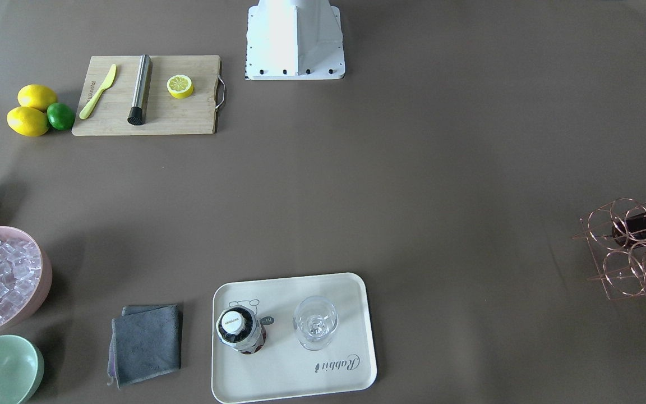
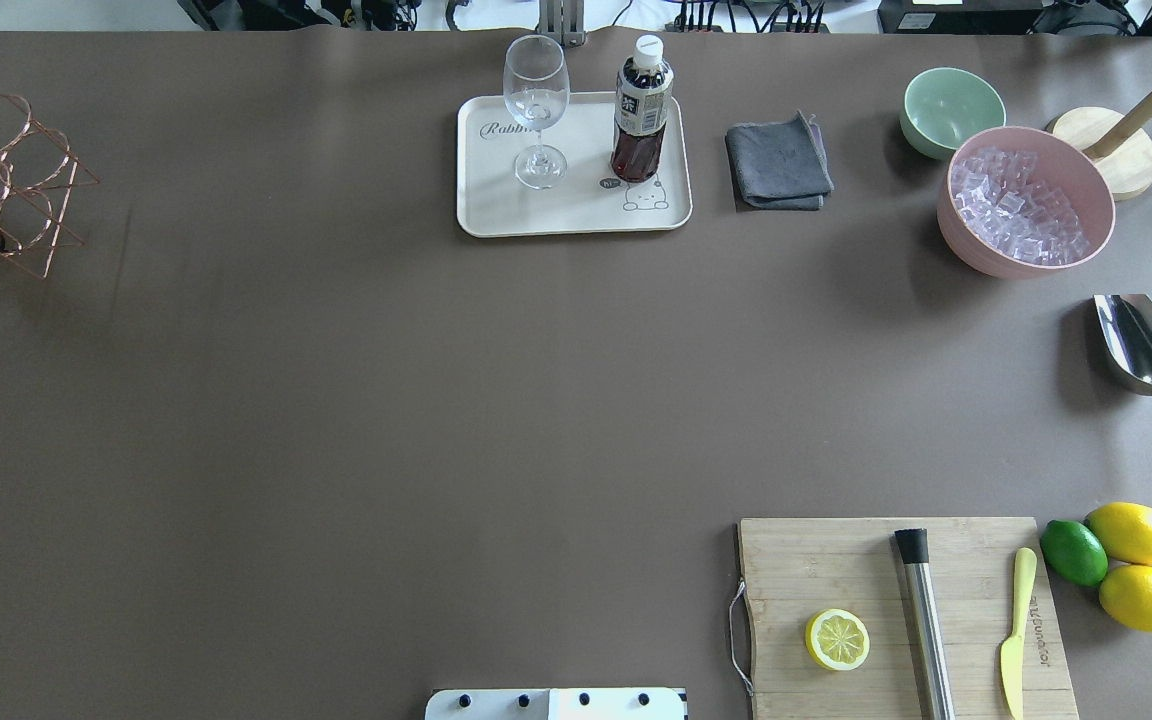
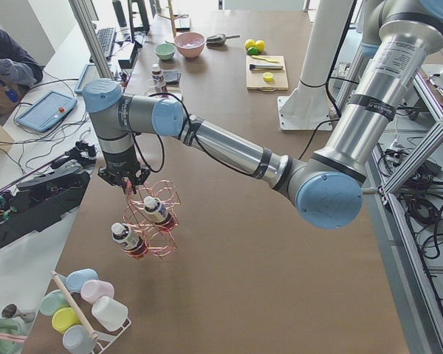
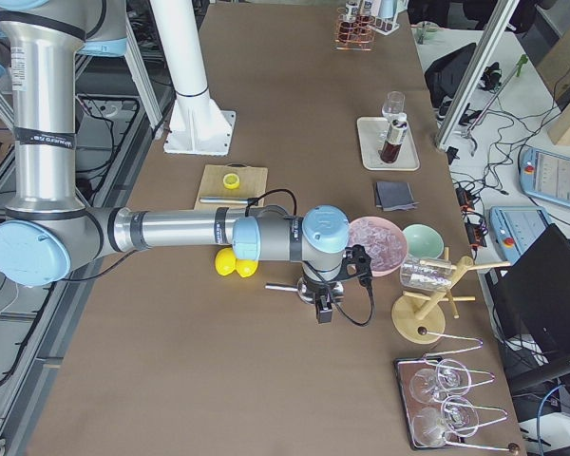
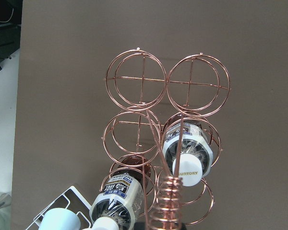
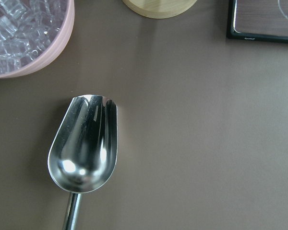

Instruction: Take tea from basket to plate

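One tea bottle [image 2: 642, 110] stands upright on the cream plate [image 2: 556, 212], beside a wine glass [image 2: 536, 110]; it also shows in the front view [image 1: 240, 331]. Two more tea bottles [image 5: 187, 153] [image 5: 117, 203] lie in the copper wire basket [image 5: 134, 86] at the table's left end [image 2: 31, 165]. My left gripper [image 3: 128, 186] is at the top of the basket; I cannot tell whether it is open or closed on it. My right gripper [image 4: 323, 312] hovers over a metal scoop [image 6: 86, 143] at the table's other end; its state cannot be told either. No fingers show in either wrist view.
A pink bowl of ice [image 2: 1026, 200], a mint-green bowl [image 2: 951, 105] and a grey cloth [image 2: 779, 165] lie right of the plate. A cutting board [image 2: 836, 560] with a lemon half, muddler and knife sits near the base, lemons and a lime [image 2: 1074, 552] beside it.
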